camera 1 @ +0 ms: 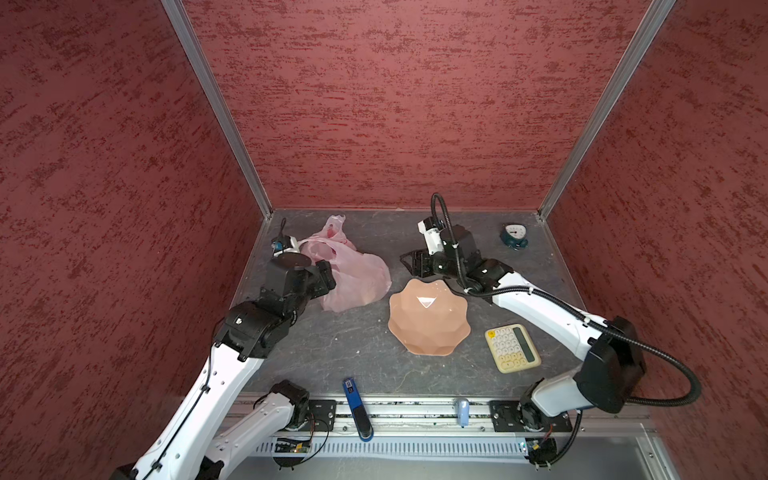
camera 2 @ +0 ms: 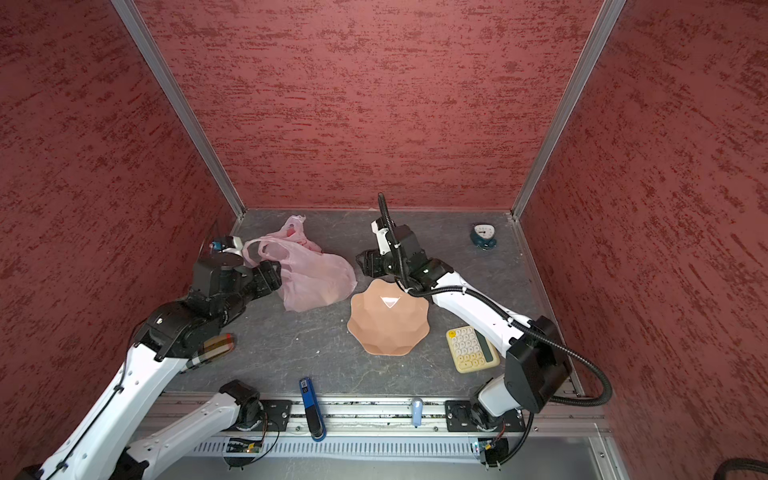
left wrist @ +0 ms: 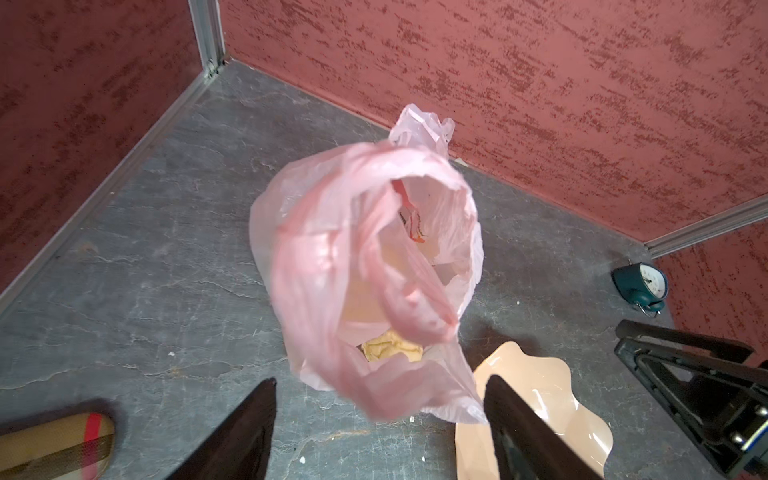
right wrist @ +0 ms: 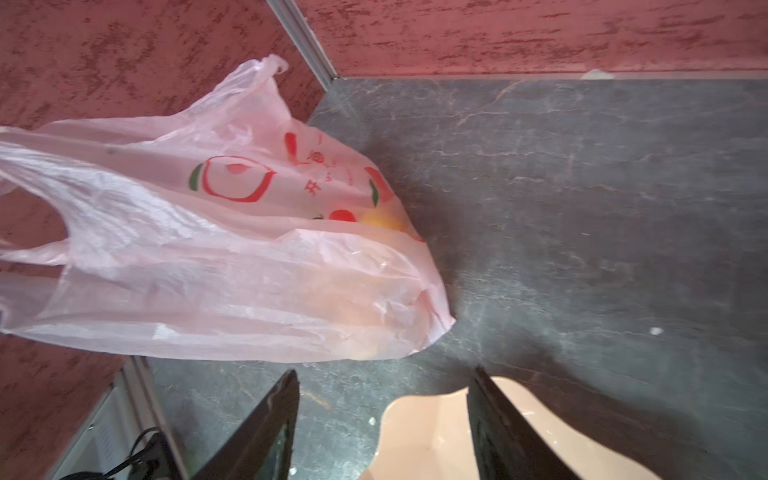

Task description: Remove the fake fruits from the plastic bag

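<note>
Bag (camera 1: 353, 278) on its side at the desk's (camera 1: 332, 345) back left, mouth toward the left pincer (camera 1: 327, 275). The fruits are inside it: a beige one (left wrist: 392, 352) shows through the mouth and a yellow one (right wrist: 382, 220) through the film.

Hazards, left to right:
- With nothing clamping the thin film, the mouth may slump shut over the fruits.
- A reach into the mouth may pinch film along with a fruit and drag the whole bag.
- A freed round fruit may roll across the desk instead of stopping at the bowl (camera 1: 428, 320), which sits just right of the bag.

Left pincer: jaws wide apart, clamping nothing. Loose film lies between its fingers, and contact cannot be told.

Right pincer (camera 1: 409, 264): jaws apart and empty, poised over the bowl's far rim, near the bag's closed end and not touching it.
</note>
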